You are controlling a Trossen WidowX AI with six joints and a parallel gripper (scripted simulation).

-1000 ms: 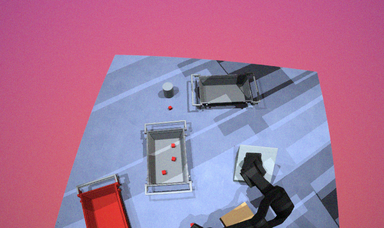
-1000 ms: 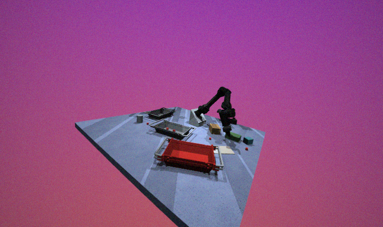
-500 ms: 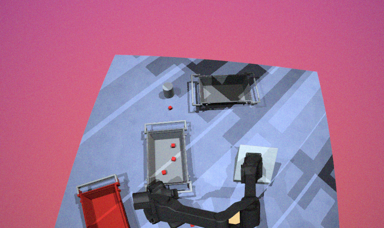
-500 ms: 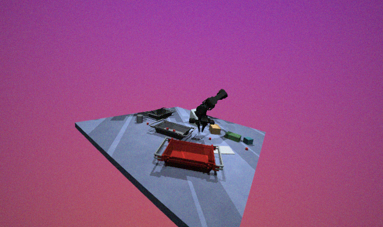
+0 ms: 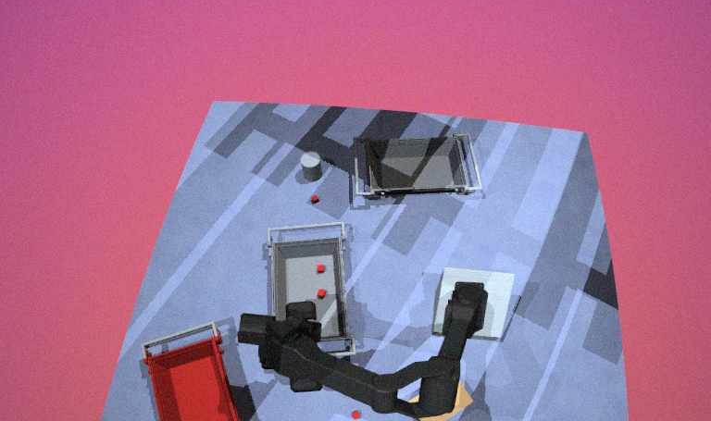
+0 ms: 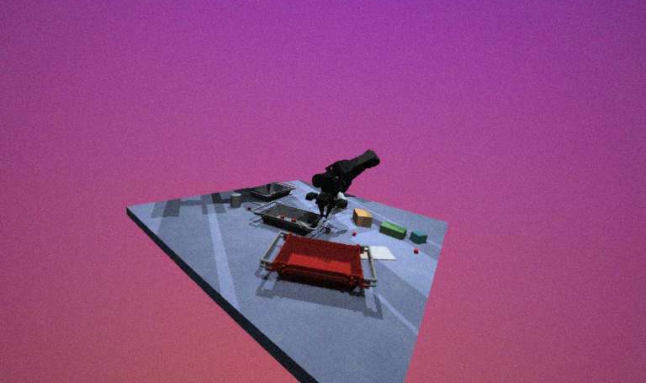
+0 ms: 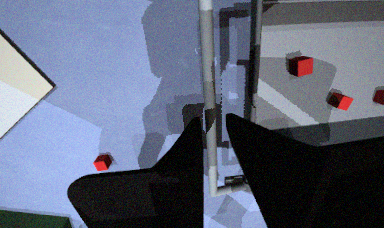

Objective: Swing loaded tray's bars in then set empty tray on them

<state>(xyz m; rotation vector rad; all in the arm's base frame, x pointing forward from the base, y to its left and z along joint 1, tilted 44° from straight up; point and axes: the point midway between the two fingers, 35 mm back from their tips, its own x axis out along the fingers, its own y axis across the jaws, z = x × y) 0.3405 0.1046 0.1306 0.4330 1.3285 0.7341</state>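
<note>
The loaded grey tray [image 5: 301, 280] [image 6: 281, 222] [image 7: 350, 43] holds several small red blocks. Its far bar [image 5: 306, 227] and its near bar [image 7: 207, 63] are both swung out over the ends. My gripper [image 6: 325, 215] [image 7: 212, 121] is slightly open, pointing down at the near end. In the wrist view the near bar runs through the gap between the fingertips; whether they are level with it or above it I cannot tell. In the top view the arm hides the fingers. An empty grey tray [image 5: 419, 165] stands farther back, its bars out.
An empty red tray [image 5: 193, 379] [image 6: 319, 264] has its bars out too. Also in view are a grey cylinder [image 5: 311, 167] [image 6: 235, 200], an orange block [image 6: 362, 217], a green block [image 6: 393, 229], a teal block [image 6: 418, 236], a white flat plate [image 6: 382, 253] and loose red cubes [image 5: 314, 199] [image 7: 103, 162].
</note>
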